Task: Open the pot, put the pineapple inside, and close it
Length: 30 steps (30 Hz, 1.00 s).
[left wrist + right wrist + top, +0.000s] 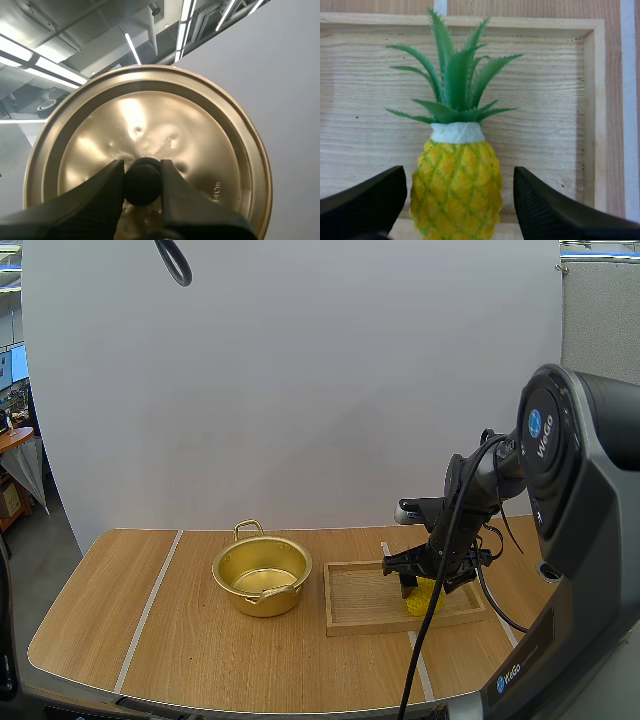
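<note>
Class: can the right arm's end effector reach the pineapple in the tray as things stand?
Probably yes: the right end effector is open astride the pineapple in the wooden tray, nothing between them.

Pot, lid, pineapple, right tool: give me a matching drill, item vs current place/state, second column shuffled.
1 pot
2 lid
3 pineapple
4 right tool

A lying in the wooden tray
B gripped by the left tool
C open, straddling the pineapple
D uncovered on the table

Pairs: 1-D, 2-B, 3-A, 4-C
</note>
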Each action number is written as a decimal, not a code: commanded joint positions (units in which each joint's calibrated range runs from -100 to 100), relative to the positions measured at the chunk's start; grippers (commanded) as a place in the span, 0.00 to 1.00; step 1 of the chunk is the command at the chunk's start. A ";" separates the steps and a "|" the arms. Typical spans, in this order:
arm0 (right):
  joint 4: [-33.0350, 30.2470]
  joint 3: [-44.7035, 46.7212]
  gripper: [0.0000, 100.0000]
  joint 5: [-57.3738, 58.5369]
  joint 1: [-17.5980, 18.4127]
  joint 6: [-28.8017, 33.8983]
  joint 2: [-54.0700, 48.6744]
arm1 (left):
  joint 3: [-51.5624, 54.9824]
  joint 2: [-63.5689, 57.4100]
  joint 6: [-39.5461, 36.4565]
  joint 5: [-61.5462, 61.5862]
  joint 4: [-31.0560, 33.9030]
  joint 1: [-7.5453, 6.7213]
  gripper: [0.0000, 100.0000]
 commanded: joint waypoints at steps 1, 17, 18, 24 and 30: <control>-0.46 -0.40 1.00 -2.20 -0.19 -0.74 1.17 | -0.23 -0.13 -0.21 -2.06 0.12 -0.28 0.00; 0.15 -0.40 1.00 -5.18 -0.19 -0.74 6.17 | -0.23 -0.13 -0.21 -2.06 0.12 -0.28 0.00; 0.43 -0.40 0.92 -5.18 -0.19 -0.74 6.17 | -0.23 -0.13 -0.21 -2.06 0.12 -0.28 0.00; 1.01 -0.40 0.01 -4.41 -0.19 -1.60 5.34 | -0.23 -0.13 -0.21 -2.06 0.12 -0.28 0.00; 2.28 -1.92 0.00 -2.07 1.67 -3.69 -1.46 | -0.23 -0.13 -0.21 -2.06 0.12 -0.28 0.00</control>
